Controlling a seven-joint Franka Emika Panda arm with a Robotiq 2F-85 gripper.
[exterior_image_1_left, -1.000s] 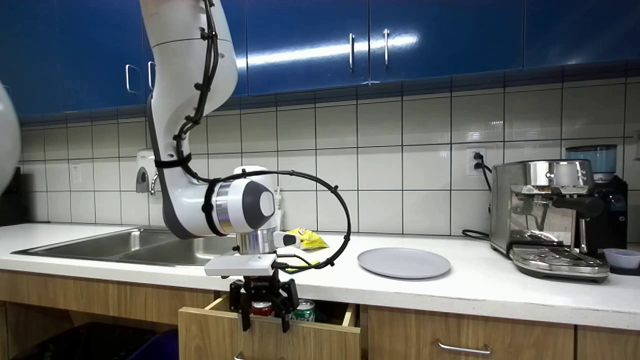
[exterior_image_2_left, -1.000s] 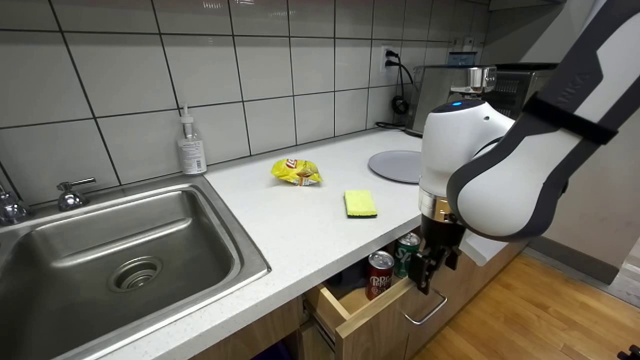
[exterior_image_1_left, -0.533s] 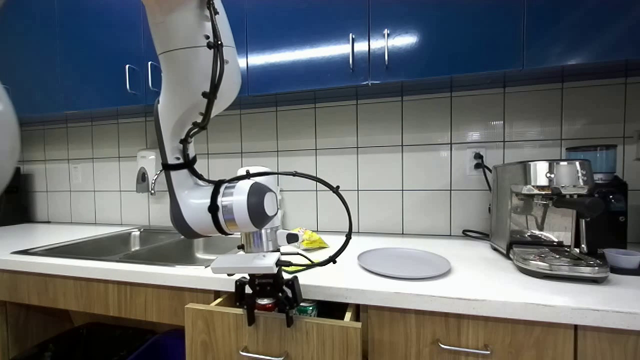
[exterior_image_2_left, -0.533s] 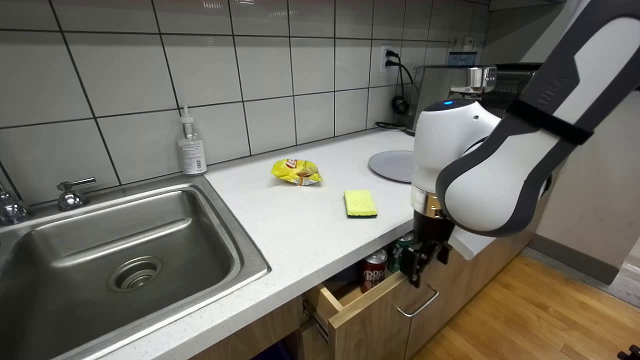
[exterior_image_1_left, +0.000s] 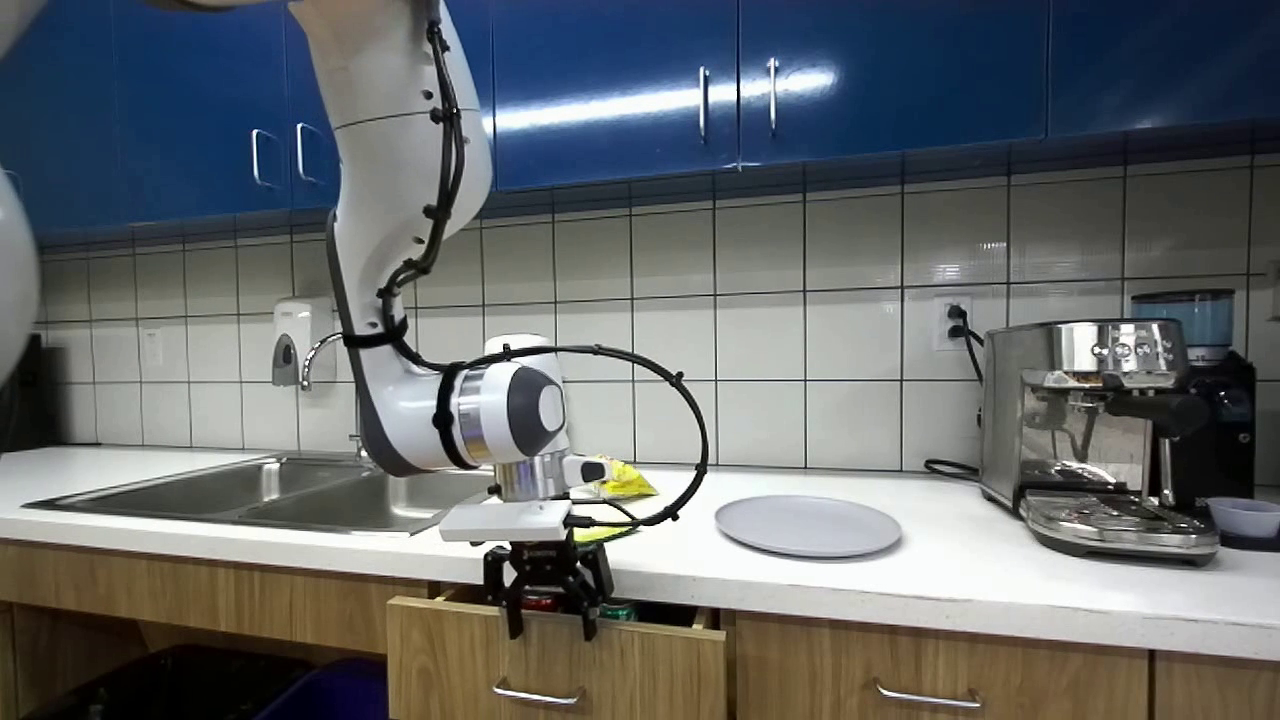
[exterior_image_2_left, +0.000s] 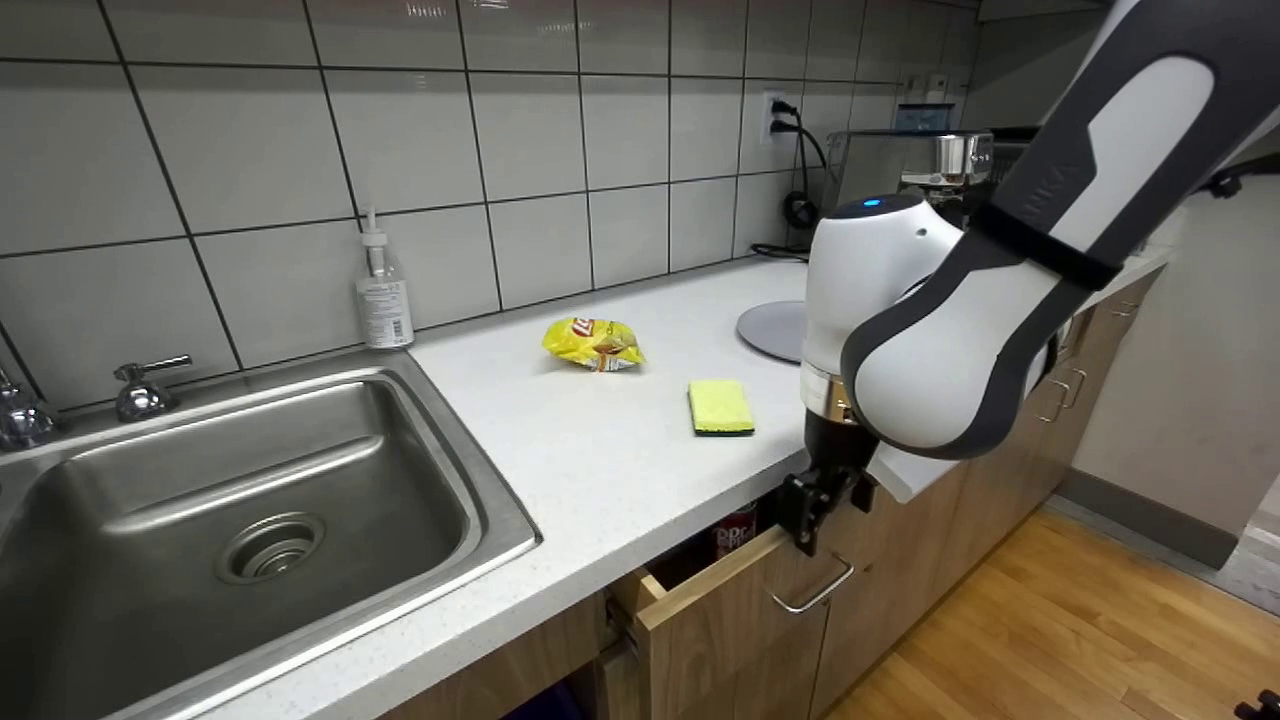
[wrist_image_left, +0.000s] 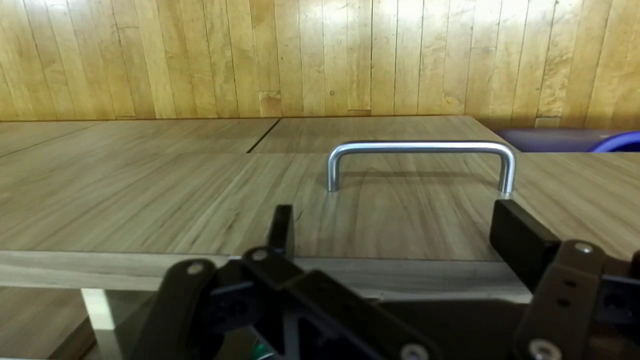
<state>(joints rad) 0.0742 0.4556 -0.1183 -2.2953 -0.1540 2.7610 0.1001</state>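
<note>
My gripper (exterior_image_1_left: 552, 632) points down at the partly open wooden drawer (exterior_image_1_left: 640, 665); it also shows in an exterior view (exterior_image_2_left: 832, 530). In the wrist view its two fingers (wrist_image_left: 392, 220) stand wide apart with nothing between them. The fingertips reach over the top edge of the drawer front (wrist_image_left: 200, 210) on its outer side, above the metal handle (wrist_image_left: 422, 146). Whether they touch the front is hard to tell. Inside the drawer stands a red Dr Pepper can (exterior_image_2_left: 735, 528), partly hidden by the counter. A green can (exterior_image_1_left: 619, 610) beside it is mostly hidden.
On the white counter are a yellow sponge (exterior_image_2_left: 720, 407), a yellow chip bag (exterior_image_2_left: 594, 344), a grey plate (exterior_image_1_left: 808, 527) and an espresso machine (exterior_image_1_left: 1100, 440). A steel sink (exterior_image_2_left: 455, 440) and a soap bottle (exterior_image_2_left: 384, 295) are to one side. Blue cabinets (exterior_image_1_left: 900, 70) hang above.
The drawer has slid inward under the counter, and the gripper has moved inward with it, fingers still apart. The cans are now more hidden.
</note>
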